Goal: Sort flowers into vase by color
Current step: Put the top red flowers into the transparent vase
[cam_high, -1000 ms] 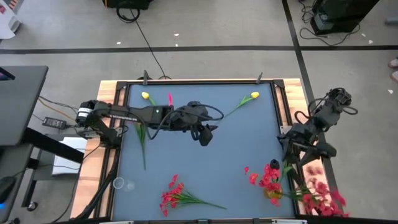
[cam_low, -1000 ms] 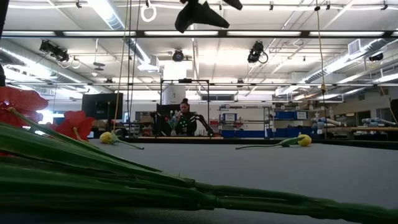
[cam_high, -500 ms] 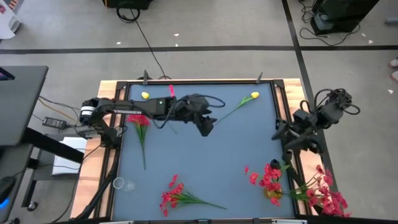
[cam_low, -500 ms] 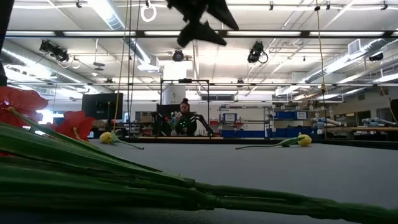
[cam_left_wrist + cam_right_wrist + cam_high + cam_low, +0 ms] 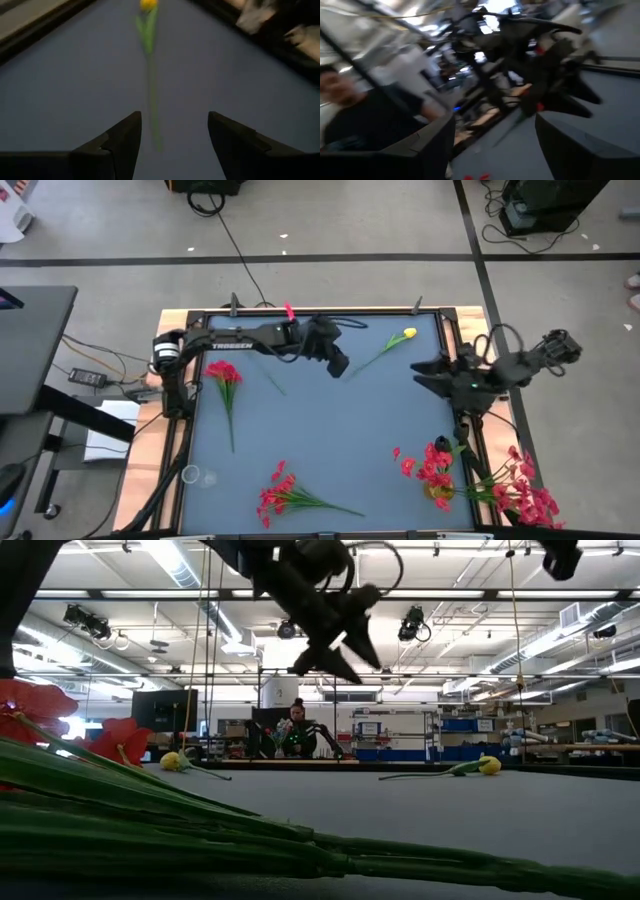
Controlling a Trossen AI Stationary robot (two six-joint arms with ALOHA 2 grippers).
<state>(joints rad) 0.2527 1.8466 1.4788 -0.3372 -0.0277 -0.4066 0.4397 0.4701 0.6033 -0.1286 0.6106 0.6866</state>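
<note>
A yellow tulip (image 5: pixel 408 335) lies on the blue-grey mat at the far right, its green stalk (image 5: pixel 150 85) running toward my left gripper. My left gripper (image 5: pixel 338 366) is open and empty, above the mat just short of the stalk's free end; it also shows in the low view (image 5: pixel 338 645) and in the left wrist view (image 5: pixel 172 135). My right gripper (image 5: pixel 420 370) is open and empty, right of the tulip's stalk; its wrist view (image 5: pixel 495 135) looks at the left arm. A second yellow tulip (image 5: pixel 172 760) lies at the far left. A red flower (image 5: pixel 222 374) lies at the left.
A red bunch (image 5: pixel 282 494) lies near the front edge, its stalks filling the low view (image 5: pixel 200 830). More red flowers (image 5: pixel 434 468) stand at the front right, others (image 5: pixel 522 496) past the mat's right edge. A person (image 5: pixel 365 120) shows beyond the table.
My left gripper has moved toward the table's far edge, toward the yellow tulip's stalk, uncovering the red flower at the left. My right arm has swung from the table's right edge toward the left and far, over the mat.
</note>
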